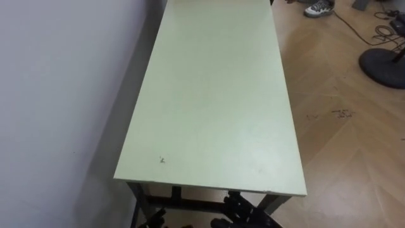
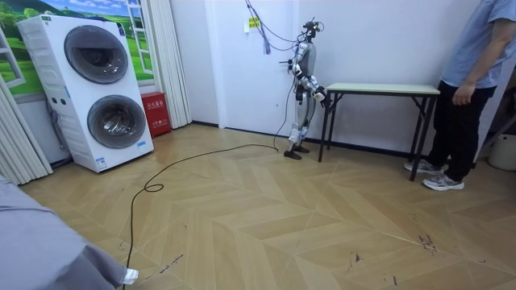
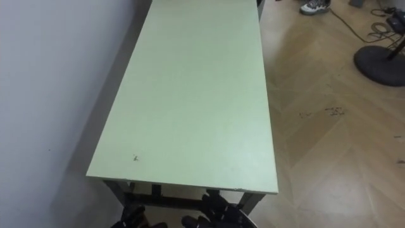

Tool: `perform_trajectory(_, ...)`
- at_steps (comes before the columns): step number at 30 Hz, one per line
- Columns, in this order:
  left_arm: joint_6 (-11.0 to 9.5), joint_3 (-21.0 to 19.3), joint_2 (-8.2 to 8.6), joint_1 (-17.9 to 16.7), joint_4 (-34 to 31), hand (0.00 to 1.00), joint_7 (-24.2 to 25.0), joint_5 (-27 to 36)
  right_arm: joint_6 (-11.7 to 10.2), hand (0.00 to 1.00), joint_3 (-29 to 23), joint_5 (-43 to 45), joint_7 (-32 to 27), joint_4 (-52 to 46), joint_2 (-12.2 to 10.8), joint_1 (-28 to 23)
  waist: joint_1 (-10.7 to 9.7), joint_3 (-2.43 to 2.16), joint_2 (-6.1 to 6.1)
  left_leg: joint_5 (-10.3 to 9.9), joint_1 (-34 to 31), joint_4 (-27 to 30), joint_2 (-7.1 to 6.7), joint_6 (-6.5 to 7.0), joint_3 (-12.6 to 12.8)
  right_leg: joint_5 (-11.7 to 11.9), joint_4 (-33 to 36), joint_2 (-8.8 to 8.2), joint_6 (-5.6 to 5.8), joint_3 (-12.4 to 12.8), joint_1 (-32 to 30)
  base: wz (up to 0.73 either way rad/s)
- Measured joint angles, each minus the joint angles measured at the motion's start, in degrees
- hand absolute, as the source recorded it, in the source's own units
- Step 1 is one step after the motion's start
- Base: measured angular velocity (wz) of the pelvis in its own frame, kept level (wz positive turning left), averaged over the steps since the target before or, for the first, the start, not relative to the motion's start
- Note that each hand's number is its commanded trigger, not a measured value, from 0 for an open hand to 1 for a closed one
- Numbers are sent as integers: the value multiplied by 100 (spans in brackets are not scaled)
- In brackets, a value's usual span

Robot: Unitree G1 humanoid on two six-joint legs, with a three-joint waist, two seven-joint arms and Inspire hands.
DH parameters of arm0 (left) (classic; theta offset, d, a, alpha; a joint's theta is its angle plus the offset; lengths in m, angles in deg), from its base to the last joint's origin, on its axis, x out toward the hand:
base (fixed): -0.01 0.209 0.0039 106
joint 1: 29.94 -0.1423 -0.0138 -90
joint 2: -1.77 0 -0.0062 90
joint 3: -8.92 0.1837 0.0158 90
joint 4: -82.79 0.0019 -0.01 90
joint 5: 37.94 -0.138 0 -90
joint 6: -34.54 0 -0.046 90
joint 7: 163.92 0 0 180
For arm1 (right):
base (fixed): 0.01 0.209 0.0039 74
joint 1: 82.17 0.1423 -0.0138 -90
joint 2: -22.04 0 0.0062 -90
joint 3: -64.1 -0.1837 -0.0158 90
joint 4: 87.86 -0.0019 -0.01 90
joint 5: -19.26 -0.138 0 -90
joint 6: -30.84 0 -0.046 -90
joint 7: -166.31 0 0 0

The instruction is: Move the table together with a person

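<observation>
The table (image 1: 215,95) stood along the wall (image 1: 63,95), running toward 12 o'clock. The left hand (image 3: 137,217) and right hand (image 3: 215,214) sat under its 6 o'clock edge, both open, not gripping it. A person (image 2: 472,80) stood at the far end.

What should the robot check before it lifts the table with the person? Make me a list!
1. Robot at its end of the table: ok, it stands at the short end.
2. Robot's hold: not ok; the left hand and right hand sit open below the near edge.
3. Person holding the far end: not ok, the person's hand hangs beside the table.
4. Room on the robot's left: not ok, the wall runs close along the table.
5. Floor on the robot's right: not ok, a round black base stands there.
</observation>
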Motion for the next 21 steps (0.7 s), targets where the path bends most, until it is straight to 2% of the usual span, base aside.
perform_trajectory(6, -157, -5, 12, 74, 391, 0, -21, 4, -13, 0, -33, 599, -83, 837, 1, 154, -25, -5, 16, 0, -3, 3, -1, 0, -26, 0, -1, 2, 0, -11, 7, 2)
perform_trajectory(9, -213, -57, 18, 257, 871, 0, -35, 4, -20, 0, -121, 627, -154, 1475, -17, 322, -4, -9, 12, 0, -1, -8, 0, 0, -16, 0, -7, -1, 0, -52, -3, -3)
perform_trajectory(12, -231, -259, 15, 240, 1185, 0, -78, 3, -25, 0, -347, 615, -348, 1927, -26, 421, 4, -12, -3, 0, 20, -19, 1, -1, -12, 0, -11, -3, 0, -98, -18, -1)
perform_trajectory(15, -234, -543, 71, 178, 1785, 0, -195, -11, -46, 0, -523, 576, -496, 2518, -62, 503, 14, -24, -37, -1, 93, -66, 2, -2, -12, 0, -13, -2, -1, -190, 24, 0)
perform_trajectory(21, -330, -1141, 163, -73, 2328, 0, -556, -522, -151, 0, -689, 575, -858, 3003, -90, 310, 40, -14, -42, -1, 116, -90, 2, -2, -15, 3, -13, 0, -6, -154, 29, -1)
